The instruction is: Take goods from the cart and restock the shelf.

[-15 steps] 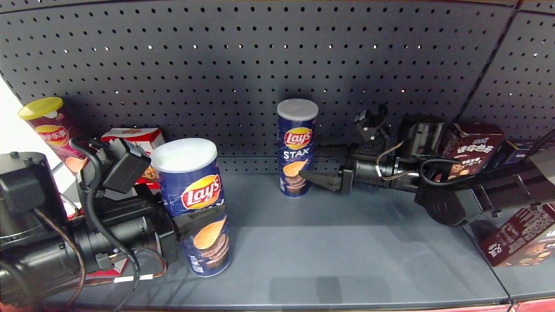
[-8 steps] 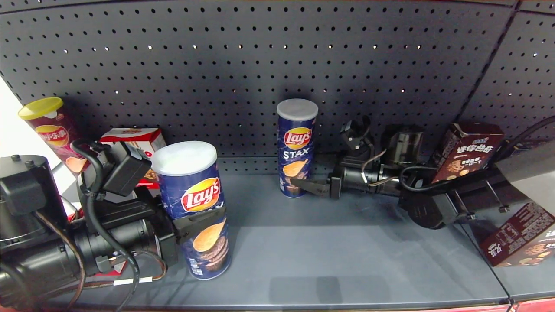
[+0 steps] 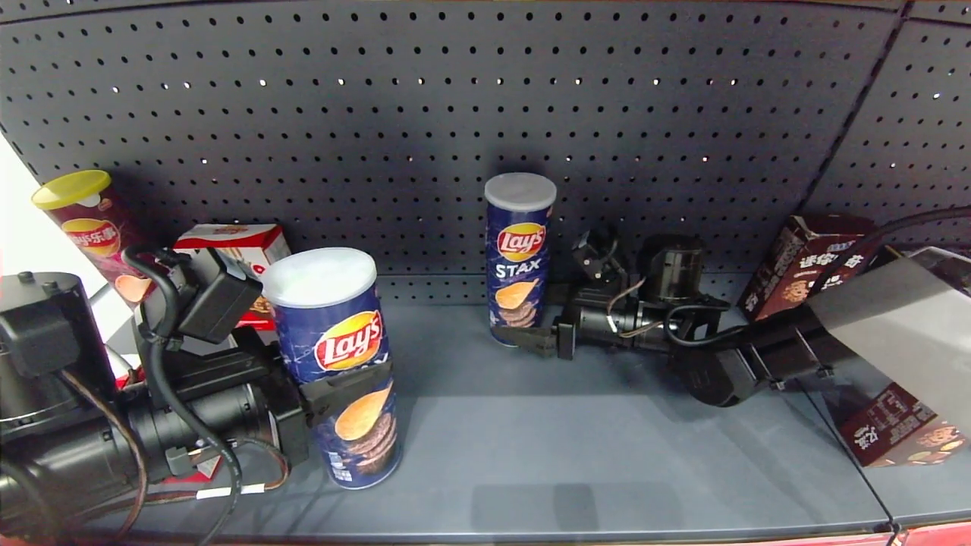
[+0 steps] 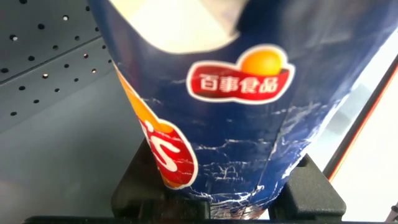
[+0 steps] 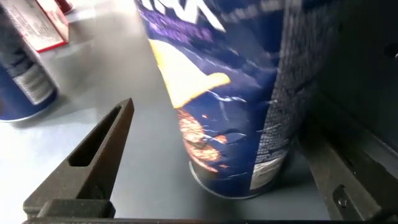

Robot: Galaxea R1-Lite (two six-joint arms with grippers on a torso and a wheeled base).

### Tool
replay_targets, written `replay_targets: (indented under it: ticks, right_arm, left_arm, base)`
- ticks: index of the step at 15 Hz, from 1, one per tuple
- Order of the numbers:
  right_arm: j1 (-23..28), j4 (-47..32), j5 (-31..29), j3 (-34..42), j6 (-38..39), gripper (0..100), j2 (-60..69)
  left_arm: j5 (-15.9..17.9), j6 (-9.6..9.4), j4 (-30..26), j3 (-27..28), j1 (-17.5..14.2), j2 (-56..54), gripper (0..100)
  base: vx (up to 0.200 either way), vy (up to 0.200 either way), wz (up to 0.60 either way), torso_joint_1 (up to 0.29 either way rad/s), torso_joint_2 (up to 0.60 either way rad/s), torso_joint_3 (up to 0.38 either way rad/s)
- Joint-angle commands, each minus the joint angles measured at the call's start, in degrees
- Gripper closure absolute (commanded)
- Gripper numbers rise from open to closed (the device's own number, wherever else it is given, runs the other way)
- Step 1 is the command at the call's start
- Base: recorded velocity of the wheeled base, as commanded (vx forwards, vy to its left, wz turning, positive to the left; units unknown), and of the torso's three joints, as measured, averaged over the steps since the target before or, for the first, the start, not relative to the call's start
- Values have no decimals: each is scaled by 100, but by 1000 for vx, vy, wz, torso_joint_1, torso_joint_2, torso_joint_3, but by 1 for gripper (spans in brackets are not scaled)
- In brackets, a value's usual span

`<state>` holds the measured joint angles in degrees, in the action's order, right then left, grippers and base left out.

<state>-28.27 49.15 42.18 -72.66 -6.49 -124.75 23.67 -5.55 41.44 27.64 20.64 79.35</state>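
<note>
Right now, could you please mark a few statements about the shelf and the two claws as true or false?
1. The left claw grips the front blue can. True.
2. The right claw is shut on the back blue can. False: it is open, straddling that can's base.
3. The back blue can lies on its side. False: it stands upright.
4. A red can with a yellow lid stands at the left end of the shelf. True.

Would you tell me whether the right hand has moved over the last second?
Yes: the right hand has slid left and lower, closing in around the base of the unmoved far can.
</note>
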Motion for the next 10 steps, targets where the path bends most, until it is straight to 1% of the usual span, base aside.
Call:
replay_targets:
  ticks: [1, 2, 3, 8, 10]
  right_arm:
    - [-3, 7, 1, -108, -2, 0, -129]
    - [-3, 15, 1, -152, -11, 0, -173]
    - [-3, 24, 1, -161, -11, 100, -173]
    - [-12, 33, -61, -56, -2, 100, 29]
    - [-65, 59, -105, 428, -2, 100, 601]
  left_arm:
    - [-3, 1, 5, -21, 2, 2, 100]
    - [-3, 1, 5, -48, 2, 2, 100]
    - [-3, 1, 5, -48, 2, 2, 100]
    - [-3, 1, 5, -39, -7, 2, 100]
    - [-3, 1, 5, -39, -7, -7, 100]
  base:
    - [0, 0, 0, 0, 0, 0]
    - [0, 0, 0, 0, 0, 0]
    - [0, 0, 0, 0, 0, 0]
    - [0, 0, 0, 0, 0, 0]
    - [0, 0, 0, 0, 0, 0]
